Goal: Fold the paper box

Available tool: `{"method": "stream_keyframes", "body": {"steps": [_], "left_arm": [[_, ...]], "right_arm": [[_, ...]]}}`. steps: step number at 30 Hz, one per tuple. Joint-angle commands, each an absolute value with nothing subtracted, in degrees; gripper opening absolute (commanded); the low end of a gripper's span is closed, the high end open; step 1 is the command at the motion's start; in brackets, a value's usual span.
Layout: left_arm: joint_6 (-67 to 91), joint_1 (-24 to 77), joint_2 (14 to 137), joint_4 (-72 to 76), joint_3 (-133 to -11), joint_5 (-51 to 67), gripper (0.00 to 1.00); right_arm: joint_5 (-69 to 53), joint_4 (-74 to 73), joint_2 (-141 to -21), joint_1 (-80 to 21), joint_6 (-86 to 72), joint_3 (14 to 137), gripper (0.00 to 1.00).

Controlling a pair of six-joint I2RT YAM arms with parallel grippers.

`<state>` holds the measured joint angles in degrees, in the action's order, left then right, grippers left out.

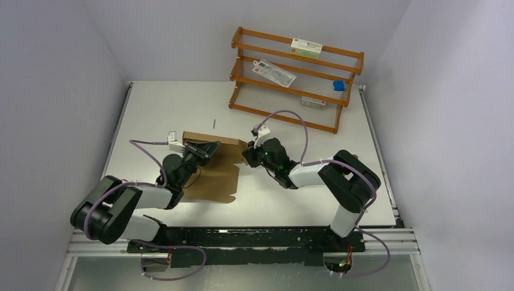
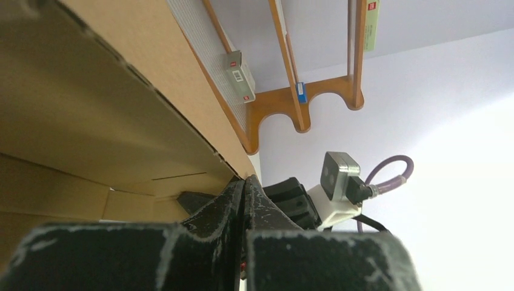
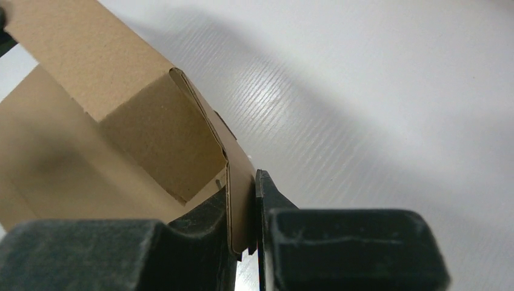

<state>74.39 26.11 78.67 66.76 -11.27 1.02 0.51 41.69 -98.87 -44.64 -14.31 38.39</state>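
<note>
- Location: the paper box (image 1: pixel 212 173) lay partly formed on the worktop (image 1: pixel 291 200), a little toward 9 o'clock from centre. Its far wall stood raised and its near panel lay flat.
- Right tool (image 1: pixel 248 154): closed on the paper box at the 2 o'clock corner. The wrist view showed a thin end flap (image 3: pixel 239 200) pinched between the two pads.
- Left tool (image 1: pixel 203 148): placed at the far wall, near the box's 11 o'clock. Its fingers (image 2: pixel 212 206) were pressed together, with the cardboard edge running down to their tips. Whether any sheet sat between them could not be confirmed.
- Risk, tearing: the right grip held only a narrow strip of flap. A pull off the crease line would likely rip or kink it.
- Risk, slip: thin card in a pinch could slide out under load and let the raised wall spring back flat.
- Risk, skewed fold: if the two arms moved unevenly, the box would probably twist and crease off its scored lines.
- Risk, collision: both tools worked close together along the far wall.
- Hidden: the left arm covered the box's 9 o'clock side. Notches and tabs could not be made out.
- Other: a wooden rack (image 1: pixel 297 76) stood at 1 o'clock, well apart.
</note>
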Motion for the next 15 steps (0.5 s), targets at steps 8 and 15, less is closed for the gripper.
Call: {"method": "stream_keyframes", "body": {"steps": [8, 15], "left_arm": [[73.7, 29.4, 78.4, 71.3, -9.5, 0.2, 0.05], [74.8, 29.8, 80.0, 74.0, -8.1, 0.1, 0.05]], "right_arm": [[6.5, 46.3, -99.1, -44.8, -18.7, 41.6, 0.1], [5.8, 43.1, -97.5, -44.8, -24.6, 42.9, 0.09]]}}
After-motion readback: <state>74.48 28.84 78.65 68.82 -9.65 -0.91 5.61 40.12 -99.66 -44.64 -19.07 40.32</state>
